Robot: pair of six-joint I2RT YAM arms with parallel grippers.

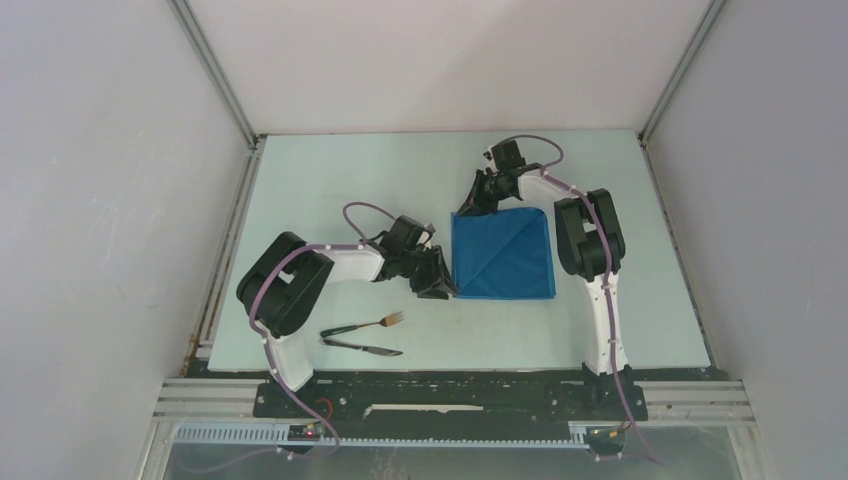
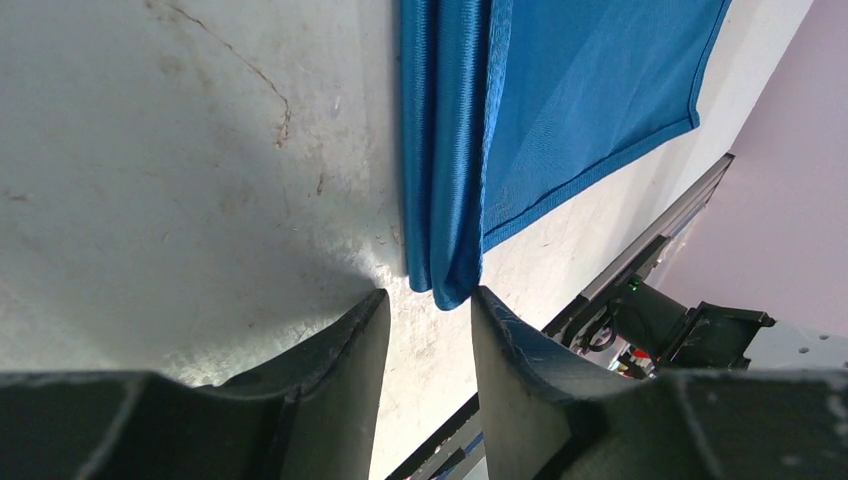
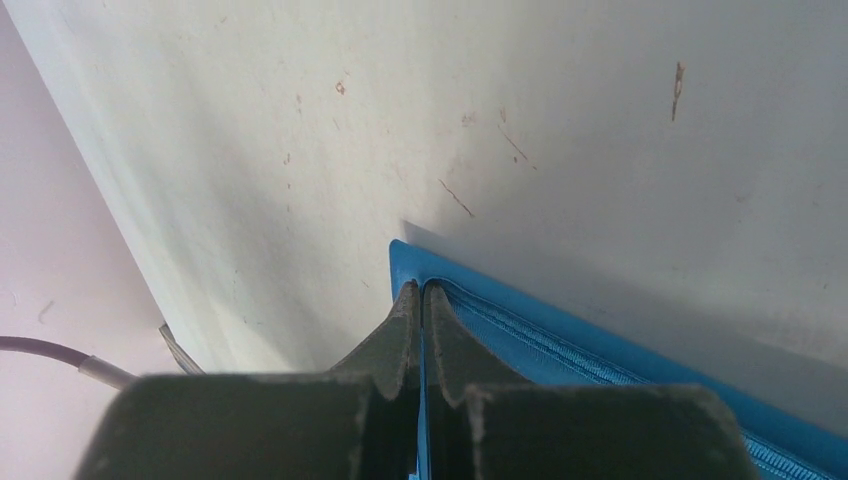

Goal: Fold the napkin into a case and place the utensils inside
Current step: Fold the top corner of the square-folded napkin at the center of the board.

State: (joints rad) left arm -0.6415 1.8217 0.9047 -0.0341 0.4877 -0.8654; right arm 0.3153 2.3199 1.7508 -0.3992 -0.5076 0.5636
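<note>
The bright blue napkin [image 1: 503, 254] lies folded to a square in the table's middle. My left gripper [image 1: 440, 286] is open at its near left corner, and the corner's tip [image 2: 450, 290] hangs just beyond the fingertips, not held. My right gripper [image 1: 476, 200] is shut on the napkin's far left corner, with blue cloth [image 3: 520, 330] pinched between the fingers. The fork [image 1: 365, 325] and the dark knife [image 1: 362, 347] lie side by side near the front edge, left of the napkin.
Grey walls with metal rails close the table on the left, right and back. The black mounting rail [image 1: 450, 395] runs along the front edge. A purple cable [image 1: 365, 215] loops above the left arm.
</note>
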